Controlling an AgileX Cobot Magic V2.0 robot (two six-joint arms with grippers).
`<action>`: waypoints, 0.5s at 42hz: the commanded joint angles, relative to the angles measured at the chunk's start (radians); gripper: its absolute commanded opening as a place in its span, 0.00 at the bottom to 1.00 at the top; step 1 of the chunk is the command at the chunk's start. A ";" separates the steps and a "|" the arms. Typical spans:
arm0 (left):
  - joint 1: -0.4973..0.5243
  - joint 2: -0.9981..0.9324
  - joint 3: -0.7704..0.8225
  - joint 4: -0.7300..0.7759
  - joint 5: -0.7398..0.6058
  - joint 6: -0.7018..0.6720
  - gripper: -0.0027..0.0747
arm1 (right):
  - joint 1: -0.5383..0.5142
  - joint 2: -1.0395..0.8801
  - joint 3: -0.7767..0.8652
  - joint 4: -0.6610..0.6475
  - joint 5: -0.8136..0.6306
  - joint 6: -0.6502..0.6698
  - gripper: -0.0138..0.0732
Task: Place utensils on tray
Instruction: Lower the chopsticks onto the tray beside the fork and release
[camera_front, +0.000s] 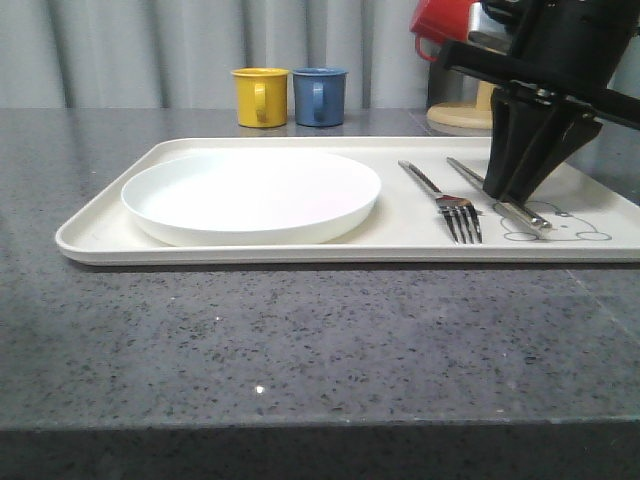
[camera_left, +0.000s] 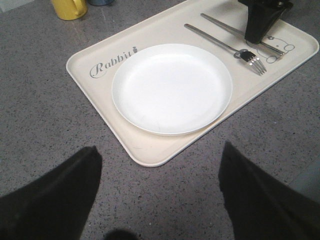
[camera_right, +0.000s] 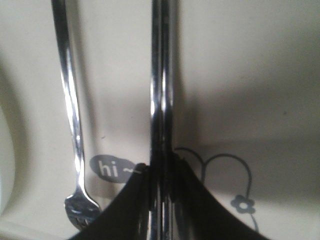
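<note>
Grey speckled table (camera_front: 300, 340) under everything, and the cream Rabbit tray (camera_front: 100, 232) lies across it. The white plate (camera_front: 250, 195) sits on the tray's left half. My right gripper (camera_front: 510, 190) is down on the right part of the tray, pinching the steel chopsticks (camera_right: 161, 75) over the rabbit drawing, their tips touching the tray. The fork (camera_front: 450, 205) lies just beside them, between chopsticks and plate. My left gripper (camera_left: 160, 200) hangs spread over the table near the tray's edge.
</note>
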 joint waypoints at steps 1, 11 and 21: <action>-0.007 0.002 -0.025 0.009 -0.071 -0.007 0.67 | 0.000 -0.042 -0.030 0.020 0.006 0.005 0.35; -0.007 0.002 -0.025 0.009 -0.071 -0.007 0.67 | 0.000 -0.078 -0.031 -0.002 -0.016 -0.047 0.54; -0.007 0.002 -0.025 0.009 -0.071 -0.007 0.67 | -0.020 -0.231 -0.030 -0.168 0.020 -0.163 0.54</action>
